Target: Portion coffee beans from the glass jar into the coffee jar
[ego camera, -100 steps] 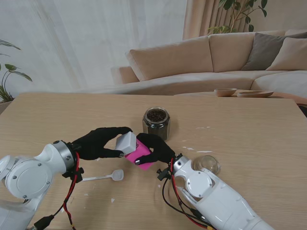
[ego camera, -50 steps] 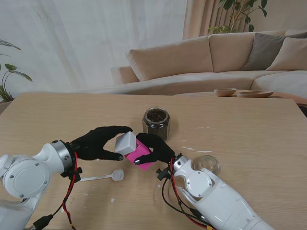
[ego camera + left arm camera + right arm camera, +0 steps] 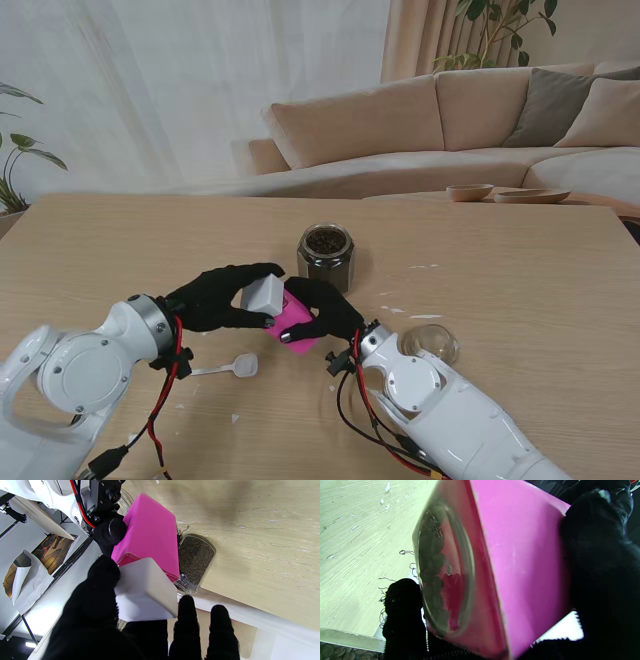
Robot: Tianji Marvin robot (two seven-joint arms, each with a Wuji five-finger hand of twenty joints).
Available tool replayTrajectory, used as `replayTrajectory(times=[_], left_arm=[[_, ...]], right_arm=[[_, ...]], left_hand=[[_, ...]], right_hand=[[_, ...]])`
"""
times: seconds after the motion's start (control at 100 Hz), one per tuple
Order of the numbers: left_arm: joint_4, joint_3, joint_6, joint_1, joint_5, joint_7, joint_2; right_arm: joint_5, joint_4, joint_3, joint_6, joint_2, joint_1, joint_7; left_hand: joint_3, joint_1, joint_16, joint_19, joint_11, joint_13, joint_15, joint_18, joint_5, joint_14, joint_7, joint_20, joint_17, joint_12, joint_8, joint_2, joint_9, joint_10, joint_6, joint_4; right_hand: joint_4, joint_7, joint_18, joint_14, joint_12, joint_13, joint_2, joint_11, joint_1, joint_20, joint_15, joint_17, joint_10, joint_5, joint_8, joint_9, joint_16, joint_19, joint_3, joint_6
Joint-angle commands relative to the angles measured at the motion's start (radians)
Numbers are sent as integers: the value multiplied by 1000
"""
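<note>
The pink coffee jar [image 3: 293, 322] is held tilted well above the table, between both hands. My right hand [image 3: 325, 305] is shut around its body; the right wrist view shows beans behind a round window [image 3: 437, 567] in the pink wall [image 3: 520, 555]. My left hand [image 3: 215, 298] is closing on the white lid [image 3: 264, 294], which rests against the jar's mouth. In the left wrist view a red rim shows between the lid [image 3: 145, 592] and the pink body [image 3: 150, 535]. The open glass jar [image 3: 325, 255] of beans stands just beyond, farther from me.
A glass lid [image 3: 430, 343] lies on the table to the right of my right wrist. A white spoon [image 3: 225, 368] lies nearer to me, under my left forearm. A sofa stands beyond the table's far edge [image 3: 320, 197].
My left forearm and elbow have swung to the right, toward the jar. The lid and the pink jar have barely moved, and the right arm is still.
</note>
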State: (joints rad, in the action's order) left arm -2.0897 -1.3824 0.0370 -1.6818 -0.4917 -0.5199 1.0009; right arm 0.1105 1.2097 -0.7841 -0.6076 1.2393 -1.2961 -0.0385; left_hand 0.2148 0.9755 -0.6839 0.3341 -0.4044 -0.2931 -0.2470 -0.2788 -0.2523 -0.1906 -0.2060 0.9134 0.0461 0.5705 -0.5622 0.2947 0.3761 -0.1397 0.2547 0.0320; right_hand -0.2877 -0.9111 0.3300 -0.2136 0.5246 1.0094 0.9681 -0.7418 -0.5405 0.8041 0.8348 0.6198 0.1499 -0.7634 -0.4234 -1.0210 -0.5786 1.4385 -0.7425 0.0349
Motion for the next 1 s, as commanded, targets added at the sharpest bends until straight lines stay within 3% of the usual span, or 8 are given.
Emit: replayTrajectory(times=[0.0, 0.09, 0.15, 0.25, 0.32, 0.42, 0.78, 0.99], left_arm=[[0, 12, 16, -7, 6, -18, 10], [2, 16, 26, -7, 15, 1, 14], [2, 16, 28, -9, 21, 13, 17], [0, 11, 28, -10, 24, 19, 18], [-1, 5, 27, -10, 24, 21, 19], [-3, -4, 27, -9, 28, 24, 20], [-10, -39, 19, -18, 46, 19, 20], [-12, -66, 14, -19, 34, 12, 19]], right_arm=[[2, 13, 0, -2, 9, 0, 9], [3, 15, -2, 0, 9, -3, 7], [5, 16, -3, 0, 8, -4, 8], [10, 20, -6, 0, 5, -8, 15], [10, 23, -8, -2, 1, -9, 23], [13, 30, -11, -4, -6, -13, 38], [26, 68, -28, 20, -22, -30, 72], [43, 113, -59, 59, -26, -65, 71]], left_hand=[[58, 50, -75, 73, -65, -70, -69, -27, -114, -18, -108, 58, 41, 36, -34, -28, 82, 9, -65, -21], [117, 91, -148, 267, -115, -158, -211, -30, -170, -45, -245, 96, 80, 184, -92, 1, 207, -6, -78, -2], [84, 167, -151, 386, -45, -200, -286, -31, -212, -54, -337, 60, 75, 304, -177, 31, 326, -3, -109, -1], [61, 232, -140, 476, 46, -230, -342, -32, -241, -52, -431, 8, 59, 386, -165, 42, 432, 2, -138, -11], [66, 244, -139, 495, 55, -241, -353, -30, -251, -52, -442, 6, 59, 392, -160, 43, 451, 3, -144, -12], [77, 256, -137, 510, 56, -248, -361, -30, -266, -53, -455, 5, 57, 393, -159, 46, 467, 6, -149, -14], [95, 271, -134, 528, 54, -259, -376, -34, -286, -55, -492, -4, 57, 398, -162, 50, 492, 18, -160, -13], [102, 272, -131, 534, 56, -260, -377, -35, -287, -54, -504, -9, 57, 398, -161, 55, 495, 20, -159, -12]], right_hand=[[42, -163, -12, 46, 26, 61, -217, -78, -261, 12, 89, 0, -107, -122, -38, -65, -28, 30, -304, -235], [41, -148, -10, 43, 22, 58, -230, -73, -259, 13, 88, -4, -103, -116, -22, -62, -27, 29, -293, -228], [40, -123, -10, 40, 7, 40, -243, -49, -243, 14, 76, -15, -102, -95, 8, -47, -23, 27, -267, -218], [35, -73, -13, 39, -25, -38, -232, 18, -185, 14, -6, -74, -102, -12, 48, 21, 7, -2, -249, -197], [46, 6, -15, 47, -70, -95, -222, 43, -121, 14, -89, -119, -105, 45, 62, 97, 31, -45, -252, -167], [172, 248, -17, 53, -136, -187, -250, 96, 21, 10, -213, -186, -100, 80, -51, 204, 72, -115, -271, -89], [189, 516, -36, 59, -249, -500, -390, 267, 164, -44, -482, -404, -80, 399, 129, 574, 201, -356, 118, 13], [194, 541, -42, 63, -263, -599, -389, 297, 235, -77, -545, -488, -78, 458, 161, 674, 233, -460, 166, 35]])
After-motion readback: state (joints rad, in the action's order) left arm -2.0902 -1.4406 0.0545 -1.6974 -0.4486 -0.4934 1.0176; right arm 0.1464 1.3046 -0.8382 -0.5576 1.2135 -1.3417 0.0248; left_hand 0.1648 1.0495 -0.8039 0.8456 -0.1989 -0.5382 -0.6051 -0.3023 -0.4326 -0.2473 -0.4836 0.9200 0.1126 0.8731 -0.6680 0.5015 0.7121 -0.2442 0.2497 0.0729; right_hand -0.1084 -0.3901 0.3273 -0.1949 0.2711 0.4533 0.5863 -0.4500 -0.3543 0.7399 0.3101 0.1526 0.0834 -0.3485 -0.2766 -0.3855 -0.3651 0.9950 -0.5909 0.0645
